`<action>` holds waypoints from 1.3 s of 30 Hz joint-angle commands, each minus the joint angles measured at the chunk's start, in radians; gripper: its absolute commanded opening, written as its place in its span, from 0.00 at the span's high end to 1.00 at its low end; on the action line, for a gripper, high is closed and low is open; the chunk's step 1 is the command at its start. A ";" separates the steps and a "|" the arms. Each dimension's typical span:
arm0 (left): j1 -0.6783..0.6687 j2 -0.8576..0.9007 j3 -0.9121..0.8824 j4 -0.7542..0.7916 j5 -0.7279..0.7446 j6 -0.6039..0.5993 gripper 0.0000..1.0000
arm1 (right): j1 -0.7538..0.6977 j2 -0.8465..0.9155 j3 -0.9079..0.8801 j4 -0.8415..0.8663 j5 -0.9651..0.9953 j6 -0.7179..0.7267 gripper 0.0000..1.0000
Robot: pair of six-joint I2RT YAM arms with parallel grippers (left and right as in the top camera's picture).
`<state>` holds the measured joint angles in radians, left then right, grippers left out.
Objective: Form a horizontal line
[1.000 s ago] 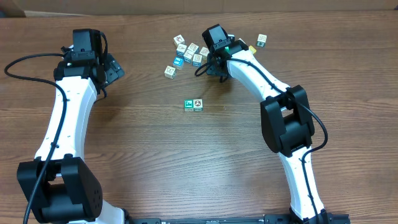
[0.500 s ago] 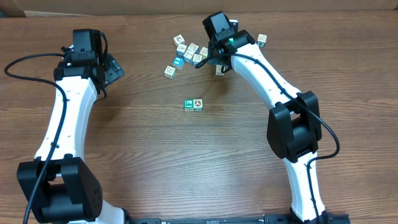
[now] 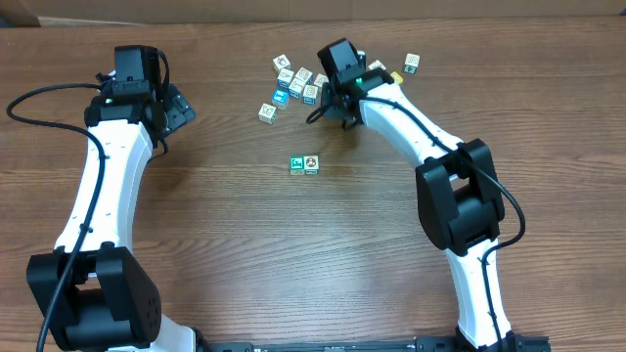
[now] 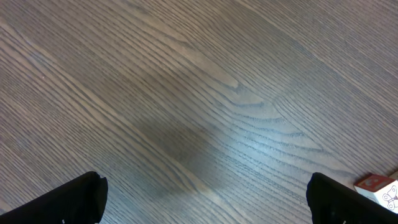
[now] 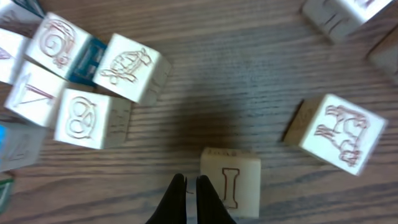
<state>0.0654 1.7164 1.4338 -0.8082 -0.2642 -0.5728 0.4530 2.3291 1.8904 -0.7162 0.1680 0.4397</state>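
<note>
Overhead: the line (image 3: 303, 164) is only two cubes, green and white, touching, mid-table and well apart from the loose cubes (image 3: 293, 83) up top. The right gripper (image 3: 335, 106) is at the lower right edge of that pile. The left gripper (image 3: 179, 108) is far left, near nothing.

Left wrist: jaws spread wide and released, with bare table (image 4: 186, 93) below. A stray cube (image 4: 378, 186) peeks in at the lower right edge.

Right wrist: jaws clenched pad to pad, nothing between them. The "I" cube (image 5: 231, 183) lies just beside the fingers (image 5: 208, 202), on their right, and is not grasped. This looks like a missed pick.

To do it well:
- Open the jaws and shift across until they straddle the "I" cube.
- Square up to its faces, go low, then close.
- Avoid nudging the animal cube (image 5: 339, 134) to the right.
- Set the cube flush against one end of the line, in the same row.
</note>
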 commanded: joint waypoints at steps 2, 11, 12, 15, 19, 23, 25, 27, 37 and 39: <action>-0.007 -0.003 0.006 0.000 0.003 0.001 0.00 | 0.002 -0.025 -0.026 0.031 -0.004 -0.003 0.96; -0.007 -0.003 0.006 0.000 0.003 0.001 0.00 | 0.001 -0.027 0.000 0.041 -0.005 -0.003 0.96; -0.007 -0.003 0.006 0.000 0.003 0.001 0.00 | 0.000 -0.029 0.008 0.040 -0.005 -0.003 0.96; -0.007 -0.003 0.006 0.000 0.003 0.001 0.00 | -0.002 -0.035 0.033 0.040 -0.004 -0.003 0.96; -0.007 -0.003 0.006 0.000 0.003 0.001 0.00 | -0.006 -0.034 0.040 0.027 0.019 -0.003 0.96; -0.007 -0.003 0.006 0.000 0.003 0.001 0.00 | -0.005 -0.029 0.039 -0.007 0.025 -0.003 0.96; -0.007 -0.003 0.006 0.000 0.003 0.001 0.01 | -0.005 -0.029 0.029 -0.014 0.025 -0.003 0.96; -0.007 -0.003 0.006 0.000 0.003 0.001 0.00 | -0.005 -0.029 0.017 -0.014 0.024 0.001 0.96; -0.007 -0.003 0.006 0.000 0.003 0.001 0.00 | -0.004 -0.029 -0.087 0.060 -0.071 0.001 0.96; -0.007 -0.003 0.006 0.000 0.003 0.001 0.00 | -0.003 -0.029 -0.106 0.080 -0.085 0.002 0.96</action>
<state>0.0654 1.7164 1.4338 -0.8082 -0.2642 -0.5728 0.4522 2.3100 1.8297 -0.6388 0.1307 0.4408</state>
